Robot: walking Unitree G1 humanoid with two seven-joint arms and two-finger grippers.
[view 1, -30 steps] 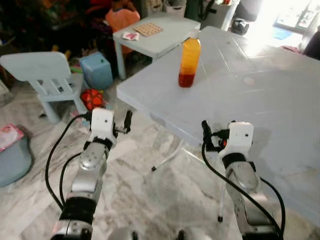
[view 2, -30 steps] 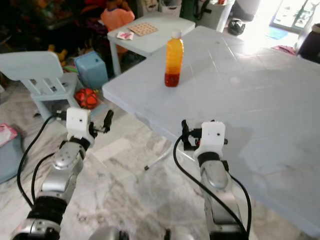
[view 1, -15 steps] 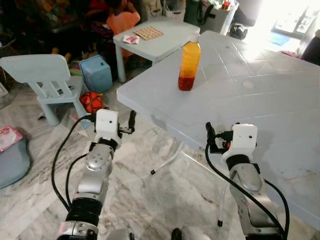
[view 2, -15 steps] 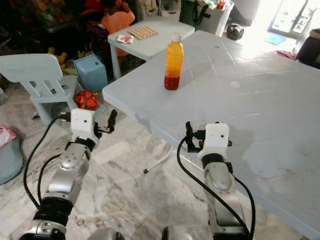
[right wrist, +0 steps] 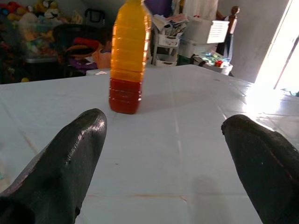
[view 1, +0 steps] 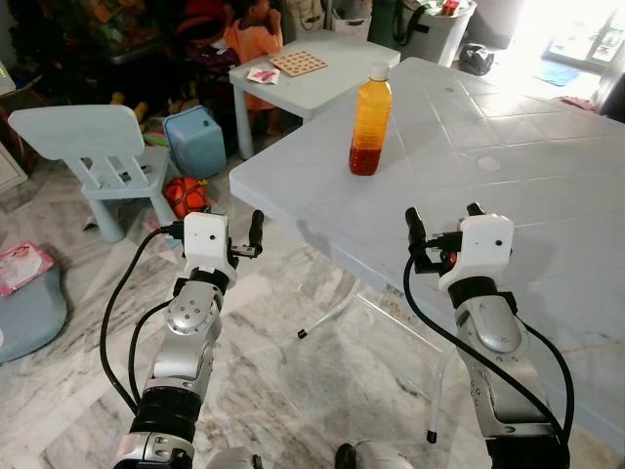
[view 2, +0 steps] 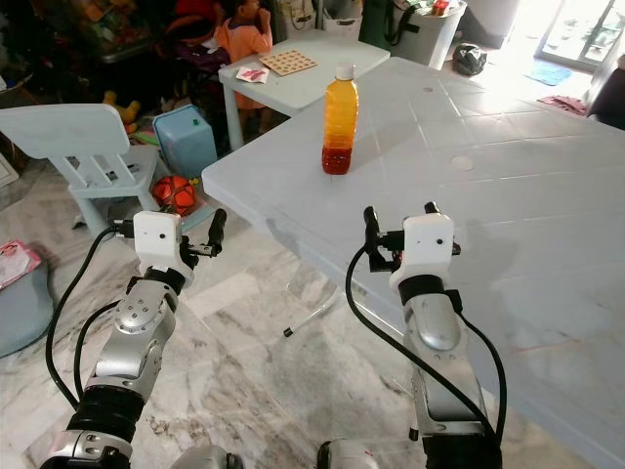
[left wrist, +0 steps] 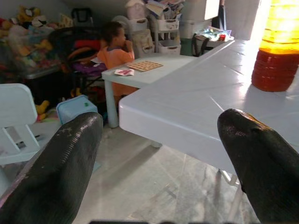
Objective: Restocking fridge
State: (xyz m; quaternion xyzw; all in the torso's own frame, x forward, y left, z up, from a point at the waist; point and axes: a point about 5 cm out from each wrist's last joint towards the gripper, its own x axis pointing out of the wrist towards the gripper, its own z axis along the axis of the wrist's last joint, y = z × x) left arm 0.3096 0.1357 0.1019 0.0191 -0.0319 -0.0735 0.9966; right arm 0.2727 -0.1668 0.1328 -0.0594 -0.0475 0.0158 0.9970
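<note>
I see an orange juice bottle [view 1: 370, 119] upright on the white table [view 1: 547, 195]; my left gripper [left wrist: 154, 163] and right gripper [right wrist: 163, 158] are both spread wide, empty.

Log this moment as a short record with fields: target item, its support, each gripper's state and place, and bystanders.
target: orange bottle, white cap, upright, untouched
support: large pale table, bottle near its far-left corner
left gripper: open, holds nothing, above the floor just off the table's edge
right gripper: open, holds nothing, over the table's near edge, aimed at the bottle
bystander: person in orange top beside small table
other: small chair on the floor, left
</note>
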